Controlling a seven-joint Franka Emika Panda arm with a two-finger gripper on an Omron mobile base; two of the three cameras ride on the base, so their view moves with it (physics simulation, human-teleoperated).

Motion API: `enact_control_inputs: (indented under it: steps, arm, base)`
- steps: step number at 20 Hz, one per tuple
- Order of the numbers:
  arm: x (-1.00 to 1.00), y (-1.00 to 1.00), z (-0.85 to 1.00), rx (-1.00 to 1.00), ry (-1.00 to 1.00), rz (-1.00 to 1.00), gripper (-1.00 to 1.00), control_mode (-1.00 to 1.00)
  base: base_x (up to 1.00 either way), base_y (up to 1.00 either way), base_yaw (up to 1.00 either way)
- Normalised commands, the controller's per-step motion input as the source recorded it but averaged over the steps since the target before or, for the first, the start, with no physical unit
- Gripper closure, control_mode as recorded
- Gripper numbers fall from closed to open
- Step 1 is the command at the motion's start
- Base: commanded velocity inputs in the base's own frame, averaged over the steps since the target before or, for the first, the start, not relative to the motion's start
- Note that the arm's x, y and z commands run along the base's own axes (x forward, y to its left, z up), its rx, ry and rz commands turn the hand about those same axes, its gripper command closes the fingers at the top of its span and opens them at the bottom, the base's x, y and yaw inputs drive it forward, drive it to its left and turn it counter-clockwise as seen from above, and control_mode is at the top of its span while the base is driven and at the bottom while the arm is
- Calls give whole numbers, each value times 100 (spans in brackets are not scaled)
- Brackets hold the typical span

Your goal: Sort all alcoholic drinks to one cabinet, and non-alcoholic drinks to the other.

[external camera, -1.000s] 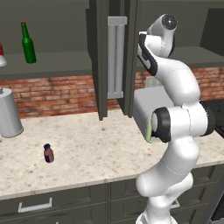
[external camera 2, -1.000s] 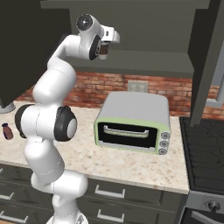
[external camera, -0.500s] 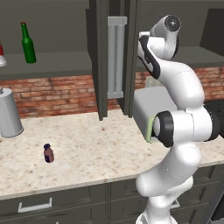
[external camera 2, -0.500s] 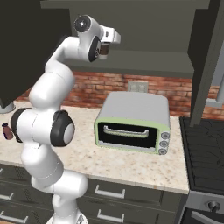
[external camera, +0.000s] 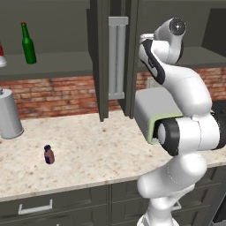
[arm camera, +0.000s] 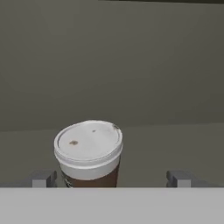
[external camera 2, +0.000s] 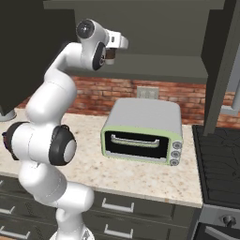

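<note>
Gripper (arm camera: 109,178): fingers spread wide, either side of the coffee cup (arm camera: 89,153), not clamping it
Coffee cup: upright on the right cabinet shelf (arm camera: 166,144), likely just set down as a non-alcoholic drink
Green bottle (external camera: 28,43): one, on the left cabinet shelf, with the alcohol
Purple bottle (external camera: 48,154): one, on the counter (external camera: 97,154), unsorted
Canister (external camera: 9,114): one, far left

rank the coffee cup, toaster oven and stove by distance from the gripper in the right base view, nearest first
1. coffee cup: on the cabinet shelf, right at the open gripper.
2. toaster oven: on the counter below and right of the gripper.
3. stove: far right, beyond the oven.
</note>
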Motion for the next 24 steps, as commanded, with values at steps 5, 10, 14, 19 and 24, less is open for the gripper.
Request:
enact_control_inputs:
  steps: [5, 10, 14, 19, 24]
  arm:
    - [-45, 0, 0, 0, 0, 0, -100, -100]
    - [-60, 0, 3, 0, 0, 1, -100, -100]
    - [-60, 0, 7, 0, 1, 2, -100, -100]
    - [-62, 0, 9, 0, 2, 2, -100, -100]
    - [-66, 0, 11, 0, 3, 0, -100, -100]
  base:
    - [0, 0, 0]
    - [0, 0, 0]
    - [0, 0, 0]
    - [0, 0, 0]
    - [0, 0, 0]
